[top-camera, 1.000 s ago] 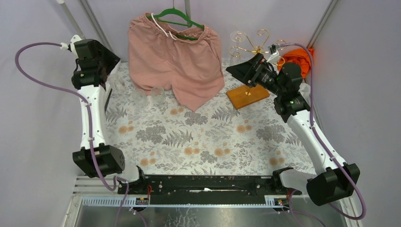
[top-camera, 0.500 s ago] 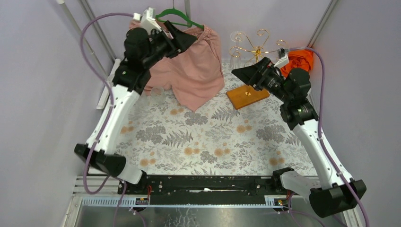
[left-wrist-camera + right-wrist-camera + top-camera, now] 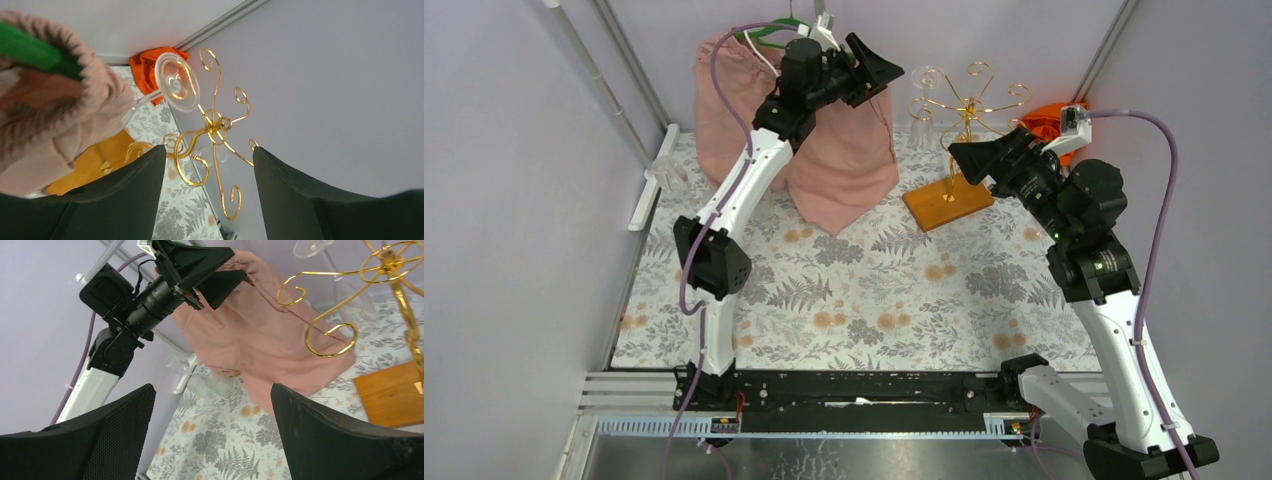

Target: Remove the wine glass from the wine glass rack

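The wine glass (image 3: 923, 104) hangs upside down by its foot on the left arm of the gold wire wine glass rack (image 3: 970, 96), which stands on an orange-brown wooden base (image 3: 947, 203). My left gripper (image 3: 879, 70) is open and empty, raised in front of the shorts, just left of the glass. In the left wrist view the glass foot (image 3: 176, 82) and the rack's curls (image 3: 215, 125) lie above my open gripper (image 3: 209, 149). My right gripper (image 3: 964, 158) is open and empty, right of the rack stem. The right wrist view shows the glass (image 3: 345, 287) and rack (image 3: 340, 305) at upper right.
Pink shorts (image 3: 839, 150) hang on a green hanger (image 3: 769, 35) at the back, behind my left arm. An orange cloth (image 3: 1049, 120) lies at the back right. Clear glasses (image 3: 210, 382) sit on the floral tablecloth by a white bar (image 3: 649, 185) on the left.
My left arm has swung from the far left, up and across the shorts, to just left of the hanging glass. My right gripper has drawn back a little to the right of the rack.
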Available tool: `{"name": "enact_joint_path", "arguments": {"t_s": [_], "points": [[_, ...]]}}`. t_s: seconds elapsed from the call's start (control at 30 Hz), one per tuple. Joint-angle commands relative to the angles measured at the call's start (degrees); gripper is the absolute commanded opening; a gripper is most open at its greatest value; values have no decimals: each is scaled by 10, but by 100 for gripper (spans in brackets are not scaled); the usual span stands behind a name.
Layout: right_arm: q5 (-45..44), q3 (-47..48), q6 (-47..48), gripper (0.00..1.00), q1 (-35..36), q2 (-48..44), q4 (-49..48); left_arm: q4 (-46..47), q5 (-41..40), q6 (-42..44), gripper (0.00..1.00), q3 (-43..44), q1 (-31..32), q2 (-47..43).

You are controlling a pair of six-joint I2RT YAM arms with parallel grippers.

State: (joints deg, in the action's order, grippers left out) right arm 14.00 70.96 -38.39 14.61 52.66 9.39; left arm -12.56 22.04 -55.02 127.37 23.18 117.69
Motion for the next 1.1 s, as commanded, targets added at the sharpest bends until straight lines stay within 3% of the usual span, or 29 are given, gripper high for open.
{"name": "enact_joint_path", "arguments": {"t_s": [0.0, 0.63, 0.87, 1.07], "points": [[-44, 25, 29, 94, -2, -7, 19, 31, -4, -23, 72, 58, 8, 44], [-88, 26, 50, 90, -2, 5, 5, 83, -34, -45, 70, 113, 28, 142], [-40, 120, 56, 87, -2, 152, 4, 8, -152, 54, 71, 30, 34, 29], [-28, 240, 64, 77, -3, 302, 12, -40, -248, 116, 71, -88, 35, -107]]}}
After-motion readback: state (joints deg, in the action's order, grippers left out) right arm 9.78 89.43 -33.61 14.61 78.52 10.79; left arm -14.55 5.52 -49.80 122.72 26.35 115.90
